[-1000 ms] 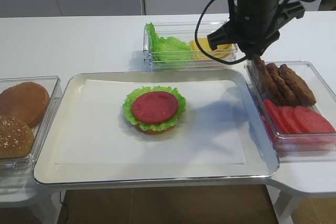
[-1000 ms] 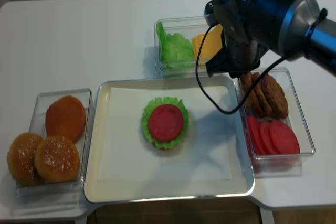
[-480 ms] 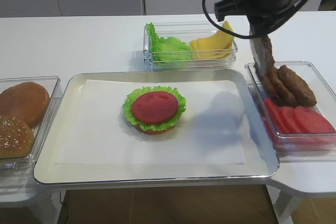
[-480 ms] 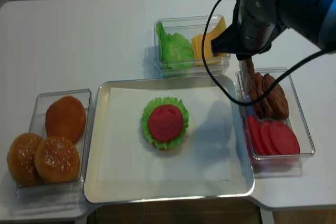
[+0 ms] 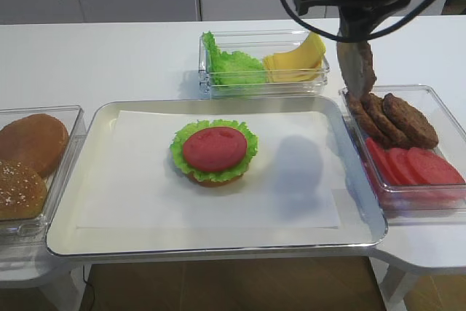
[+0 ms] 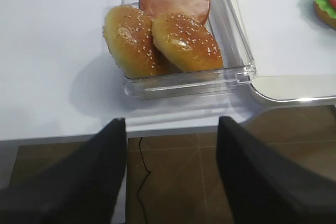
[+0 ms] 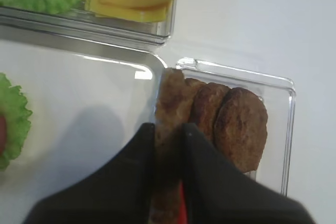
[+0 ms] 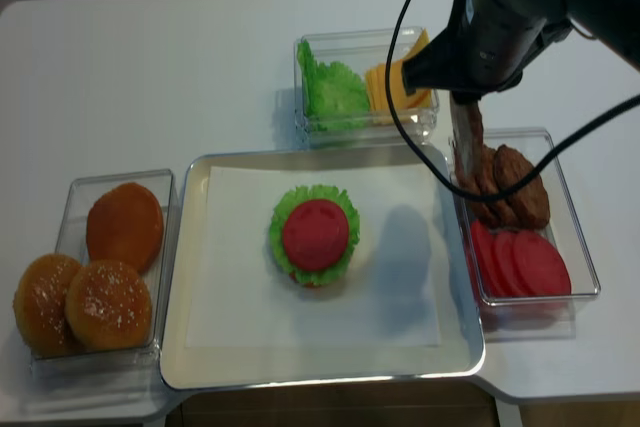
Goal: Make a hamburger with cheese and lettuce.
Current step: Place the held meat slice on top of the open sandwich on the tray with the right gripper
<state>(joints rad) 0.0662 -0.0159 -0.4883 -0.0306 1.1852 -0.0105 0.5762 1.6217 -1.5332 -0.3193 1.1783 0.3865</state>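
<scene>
Hamburger (image 5: 214,153): unfinished stack lying flat, centred on white paper lining the metal tray (image 5: 67,237); tan bun base, frilly green lettuce rim, red tomato slice uppermost. Cheese (image 5: 298,61): thin pale-yellow slices stacked in the clear container (image 5: 206,82) behind the tray, beside loose lettuce, one pointed corner tilted up.

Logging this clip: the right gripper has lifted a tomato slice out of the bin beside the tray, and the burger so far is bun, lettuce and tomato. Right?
Not quite. The right gripper is shut on a brown meat patty, not a tomato slice; the right wrist view shows it. The hamburger is indeed topped with tomato.
</scene>
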